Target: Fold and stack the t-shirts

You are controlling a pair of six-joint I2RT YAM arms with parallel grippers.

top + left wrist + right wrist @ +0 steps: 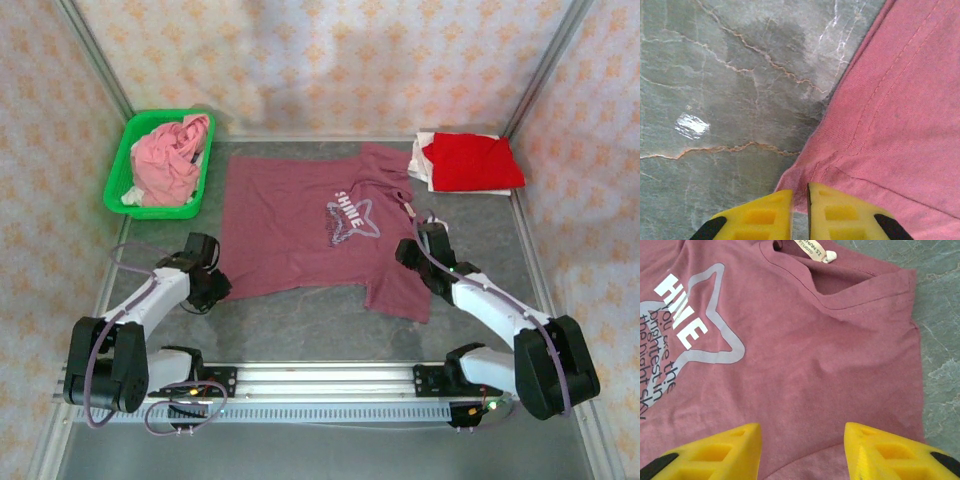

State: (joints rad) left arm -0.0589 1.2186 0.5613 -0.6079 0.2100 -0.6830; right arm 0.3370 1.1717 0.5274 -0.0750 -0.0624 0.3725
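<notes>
at seven o'clock the left arm [150, 300] is seen, at five the right arm [495, 300]: white shells, black joints, grey-purple cables [432, 245] looped alongside. on the left gripper [800, 190] and right gripper [802, 426], yellow fingers [765, 217] are shown, rectangular pockets moulded in, outer corners black.
</notes>
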